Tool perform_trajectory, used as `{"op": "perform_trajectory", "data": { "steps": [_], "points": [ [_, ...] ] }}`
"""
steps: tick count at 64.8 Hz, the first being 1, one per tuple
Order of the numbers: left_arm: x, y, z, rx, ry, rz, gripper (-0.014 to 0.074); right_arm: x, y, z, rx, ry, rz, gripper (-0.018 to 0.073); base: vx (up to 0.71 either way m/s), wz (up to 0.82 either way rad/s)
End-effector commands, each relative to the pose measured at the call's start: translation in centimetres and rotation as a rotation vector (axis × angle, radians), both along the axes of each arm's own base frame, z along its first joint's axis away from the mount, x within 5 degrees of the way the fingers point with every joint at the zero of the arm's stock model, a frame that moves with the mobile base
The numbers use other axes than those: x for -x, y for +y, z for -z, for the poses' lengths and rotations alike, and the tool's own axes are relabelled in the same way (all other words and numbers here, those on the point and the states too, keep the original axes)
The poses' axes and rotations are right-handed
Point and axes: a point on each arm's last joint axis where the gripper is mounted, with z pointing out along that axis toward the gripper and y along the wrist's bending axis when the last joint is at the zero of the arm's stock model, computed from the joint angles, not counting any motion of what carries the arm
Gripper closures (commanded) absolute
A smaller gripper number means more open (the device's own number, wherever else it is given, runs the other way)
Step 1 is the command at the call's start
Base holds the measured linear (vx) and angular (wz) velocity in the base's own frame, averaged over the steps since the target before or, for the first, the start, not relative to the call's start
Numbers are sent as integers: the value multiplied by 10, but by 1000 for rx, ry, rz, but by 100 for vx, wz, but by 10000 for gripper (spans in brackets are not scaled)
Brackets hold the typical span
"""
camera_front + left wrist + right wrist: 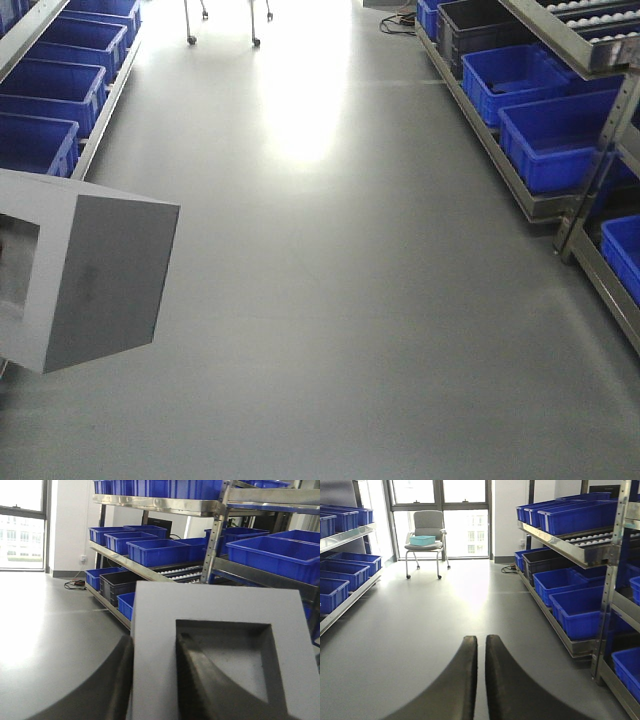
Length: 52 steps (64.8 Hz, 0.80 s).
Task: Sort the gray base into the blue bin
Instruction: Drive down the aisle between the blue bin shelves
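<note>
The gray base is held up in the air at the left edge of the front view, tilted, its square recess facing left. In the left wrist view the gray base fills the lower right. My left gripper is shut on its wall, one finger outside and one finger inside the recess. My right gripper is shut and empty, pointing down the aisle above the floor. Blue bins line the low shelf on the right, and more blue bins line the left shelf.
Metal racks run along both sides of a gray floor aisle. A black bin sits among the right-hand bins. A chair with a teal box stands at the far end by the windows. A roller track lies on the right rack.
</note>
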Motion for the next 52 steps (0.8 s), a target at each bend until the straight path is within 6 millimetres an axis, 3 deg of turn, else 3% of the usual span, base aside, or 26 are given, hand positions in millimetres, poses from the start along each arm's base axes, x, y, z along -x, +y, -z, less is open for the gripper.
{"op": "perform_trajectory", "data": {
  "steps": [1, 52],
  "points": [
    [2, 3, -20, 80, -108, -16, 602, 1, 0, -9, 13, -92, 2, 564, 41, 8],
    [2, 3, -20, 80, -108, -16, 602, 1, 0, -9, 13, -92, 2, 564, 38, 23]
  ]
}}
